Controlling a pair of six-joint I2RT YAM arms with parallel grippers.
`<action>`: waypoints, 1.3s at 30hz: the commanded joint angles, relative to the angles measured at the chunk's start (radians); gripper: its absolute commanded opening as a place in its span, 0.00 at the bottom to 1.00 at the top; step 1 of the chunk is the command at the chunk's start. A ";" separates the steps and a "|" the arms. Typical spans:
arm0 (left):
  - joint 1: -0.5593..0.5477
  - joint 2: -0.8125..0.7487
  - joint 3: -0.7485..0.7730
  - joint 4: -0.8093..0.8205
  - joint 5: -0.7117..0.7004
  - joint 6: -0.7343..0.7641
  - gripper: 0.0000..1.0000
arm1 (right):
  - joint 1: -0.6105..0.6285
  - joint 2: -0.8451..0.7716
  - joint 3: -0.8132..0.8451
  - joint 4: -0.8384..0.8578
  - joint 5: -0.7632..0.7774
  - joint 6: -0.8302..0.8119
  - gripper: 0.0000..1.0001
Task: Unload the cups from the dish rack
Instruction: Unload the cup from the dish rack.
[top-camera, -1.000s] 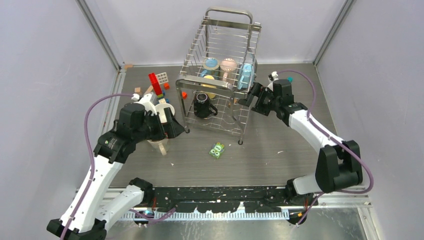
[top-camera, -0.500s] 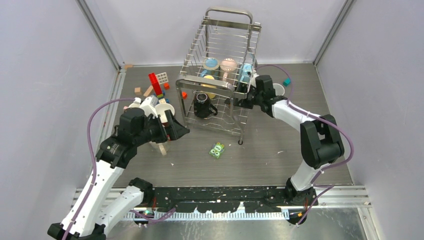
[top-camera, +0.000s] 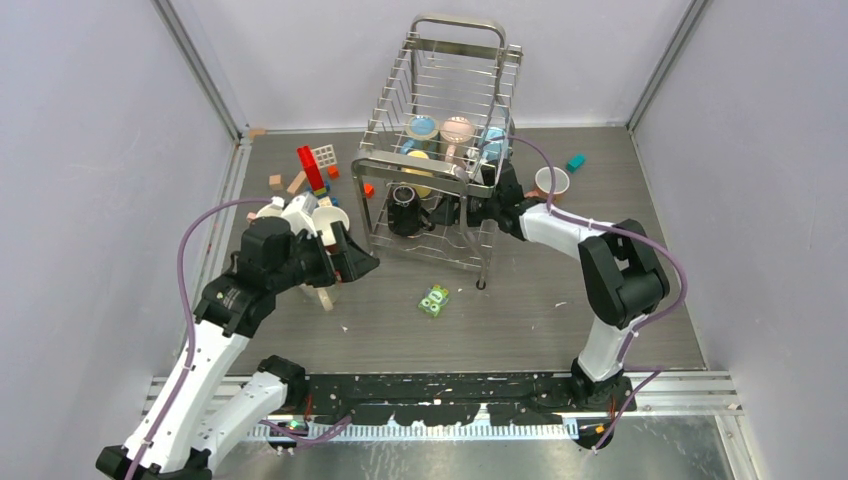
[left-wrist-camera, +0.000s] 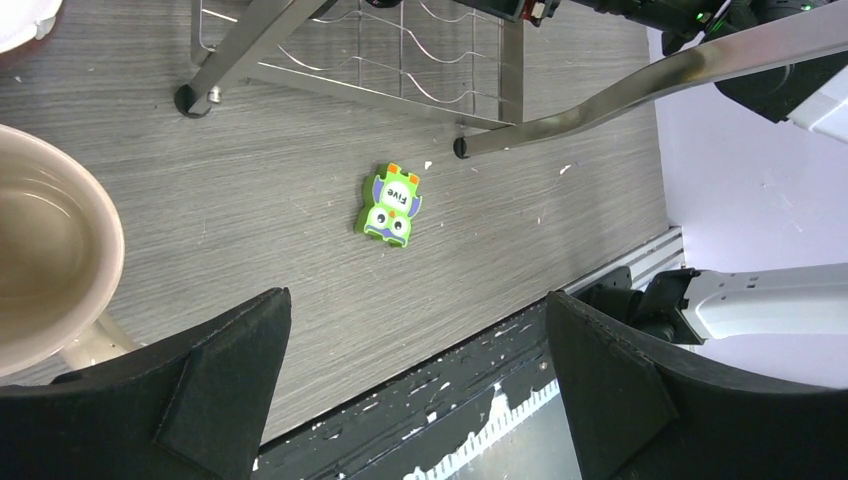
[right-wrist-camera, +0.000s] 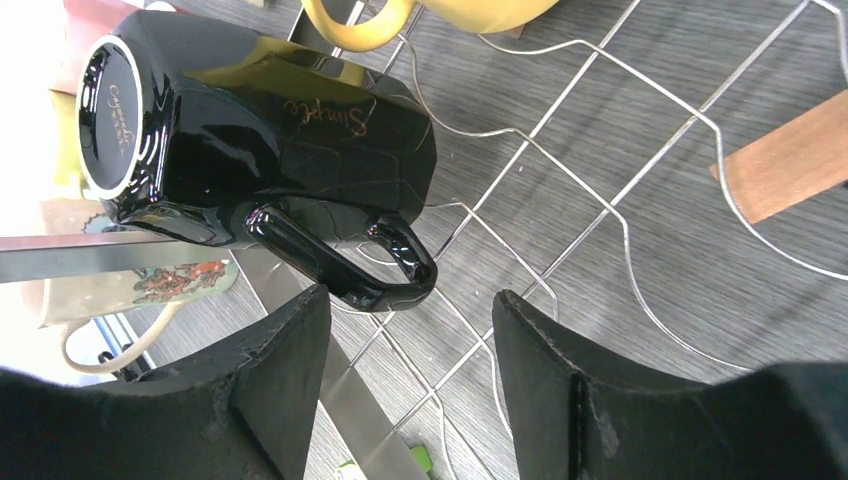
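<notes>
inside dish rack (top-camera: 458, 18) | right gripper (right-wrist-camera: 410, 305) at black mug (right-wrist-camera: 250, 130) handle | jaws apart

1. Dish rack (top-camera: 425, 171): bright silver metal wire, polished and reflective.
2. Black cup (right-wrist-camera: 260, 130): glossy glazed ceramic with sharp highlights.
3. Cream cup (left-wrist-camera: 40, 260): smooth glaze, soft sheen.
4. Table (left-wrist-camera: 250, 200): matt grey wood-grain surface.
5. Right gripper (right-wrist-camera: 412, 330) fingers (right-wrist-camera: 275, 400): matt black plastic, faintly grainy.
</notes>
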 joint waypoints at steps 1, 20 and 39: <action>0.004 -0.023 -0.001 0.035 0.024 -0.015 1.00 | 0.017 0.011 0.034 0.071 0.012 -0.025 0.65; 0.004 -0.036 -0.015 0.014 0.014 -0.026 1.00 | 0.057 0.079 0.133 0.042 -0.008 -0.068 0.59; 0.003 -0.035 -0.033 0.013 0.017 -0.038 1.00 | 0.091 0.027 0.015 0.125 -0.006 -0.034 0.58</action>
